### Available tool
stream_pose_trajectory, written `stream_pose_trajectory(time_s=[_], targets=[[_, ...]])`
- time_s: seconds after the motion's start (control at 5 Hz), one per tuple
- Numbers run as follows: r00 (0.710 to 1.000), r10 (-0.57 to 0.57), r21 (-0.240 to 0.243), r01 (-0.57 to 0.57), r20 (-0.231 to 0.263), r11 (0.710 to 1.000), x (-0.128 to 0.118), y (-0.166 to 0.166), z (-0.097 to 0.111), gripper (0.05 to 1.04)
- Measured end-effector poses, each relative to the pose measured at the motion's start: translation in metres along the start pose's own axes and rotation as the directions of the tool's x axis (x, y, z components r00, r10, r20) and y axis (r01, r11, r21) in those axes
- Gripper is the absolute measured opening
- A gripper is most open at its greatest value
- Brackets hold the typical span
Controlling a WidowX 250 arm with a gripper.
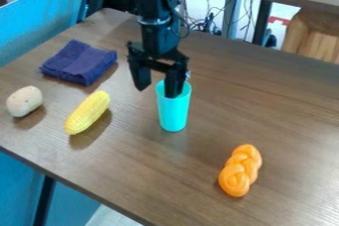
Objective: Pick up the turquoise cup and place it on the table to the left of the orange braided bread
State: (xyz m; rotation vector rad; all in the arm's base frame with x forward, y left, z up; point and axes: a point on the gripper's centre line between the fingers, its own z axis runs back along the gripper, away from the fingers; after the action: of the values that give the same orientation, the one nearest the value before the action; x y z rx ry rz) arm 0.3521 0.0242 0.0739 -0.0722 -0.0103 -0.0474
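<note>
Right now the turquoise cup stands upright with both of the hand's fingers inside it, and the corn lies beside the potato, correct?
Not quite: the camera view shows one of the hand's fingers inside the turquoise cup, the other outside. The cup does stand upright, and the corn lies beside the potato.

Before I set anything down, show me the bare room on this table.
Widest: picture right of the teal cup, above the orange loaf. Another bare patch lies between the corn and the loaf. Crowded: picture left, with purple cloth, potato and corn, and the cup's mouth, where the gripper hangs.
</note>
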Motion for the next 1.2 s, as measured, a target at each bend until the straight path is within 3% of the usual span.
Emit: stream_pose_trajectory(time_s=[0.4,0.8,1.0,1.2], targets=[[0.999,0.015,0.026,-0.014,-0.037,1.000,0.002,-0.006,-0.020,0.949],[1.000,-0.014,0.010,0.015,-0.027,1.000,0.000,-0.008,-0.018,0.380],[1.000,-0.027,-0.011,0.027,-0.005,1.000,0.000,-0.012,-0.012,0.167],[0.996,-0.077,-0.068,0.080,0.047,0.995,-0.008,-0.016,0.003,0.100]])
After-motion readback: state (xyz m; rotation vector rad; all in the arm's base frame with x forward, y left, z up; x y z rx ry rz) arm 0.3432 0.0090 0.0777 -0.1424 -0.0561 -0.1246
